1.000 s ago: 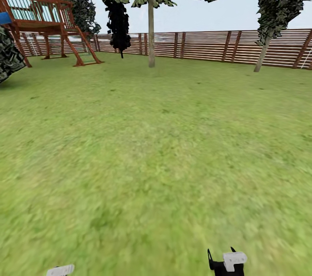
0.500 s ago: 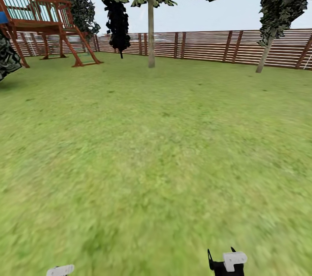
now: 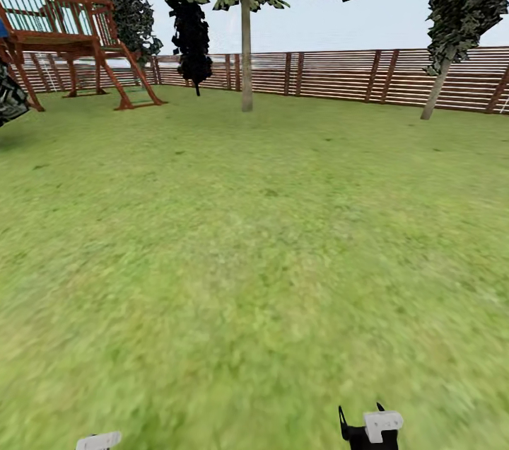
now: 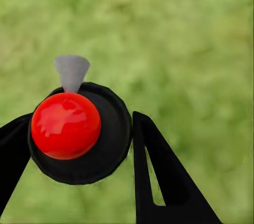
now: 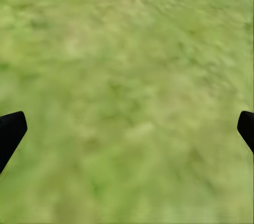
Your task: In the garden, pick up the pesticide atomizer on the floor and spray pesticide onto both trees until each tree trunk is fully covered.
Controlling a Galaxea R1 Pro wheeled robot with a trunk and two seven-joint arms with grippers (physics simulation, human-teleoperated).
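**Slight forward drift of the view; atomizer held, trees far off**

Between the left gripper's (image 4: 74, 145) fingers (image 4: 159, 176) the pesticide atomizer (image 4: 79, 131) is clamped at its black round body, red cap up. It is judged rigid, light, smooth; a grip low on the body suits. The right gripper's (image 5: 127, 129) fingers are spread apart over grass. The tree trunk (image 3: 246, 61) stands well away by the fence (image 3: 339, 75).

Grass floor (image 3: 254, 238): matt, rough, mottled green. Fence (image 3: 396, 75): brown slatted wood, dull finish. Play structure (image 3: 71, 32): reddish-brown wood, matt. Tree trunk (image 3: 246, 54): smooth, pale beige-grey, unpolished. Atomizer (image 4: 79, 131) in left gripper (image 4: 74, 155): glossy red dome with highlights, matt black plastic-looking body, flat grey nozzle. Fingers (image 4: 159, 176): matt black, smooth. Right gripper (image 5: 127, 129) fingertips (image 5: 10, 131): same matt black.
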